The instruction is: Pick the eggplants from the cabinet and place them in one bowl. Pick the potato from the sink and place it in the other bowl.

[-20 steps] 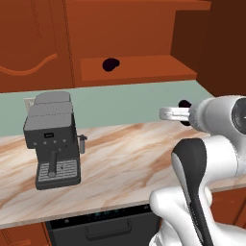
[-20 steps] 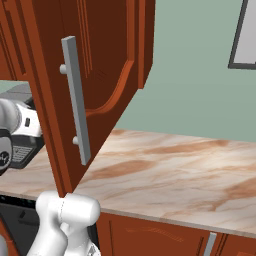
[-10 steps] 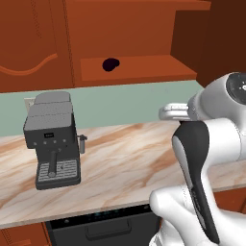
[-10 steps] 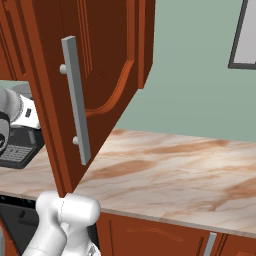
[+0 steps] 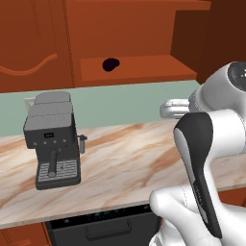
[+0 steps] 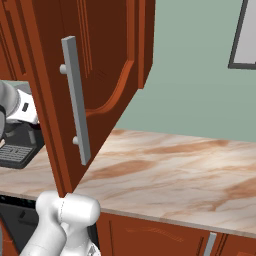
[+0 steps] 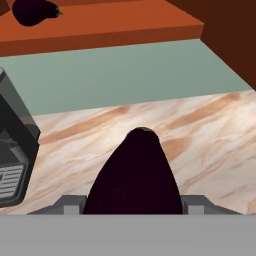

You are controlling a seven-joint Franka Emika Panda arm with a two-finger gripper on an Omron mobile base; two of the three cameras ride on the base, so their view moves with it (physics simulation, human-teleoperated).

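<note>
Now two eggplants, one (image 7: 134, 175) in pincer (image 7: 134, 202), one (image 5: 111, 64) on cabinet (image 5: 134, 67) shelf

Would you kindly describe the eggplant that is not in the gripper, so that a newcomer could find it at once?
Start at the reddish-brown wall cabinet above the marble counter and look into its open shelf niche, above and to the right of the dark grey coffee machine. The small, rounded, purple-black eggplant lies alone on that shelf, the one dark blob against the orange-brown wood.
</note>
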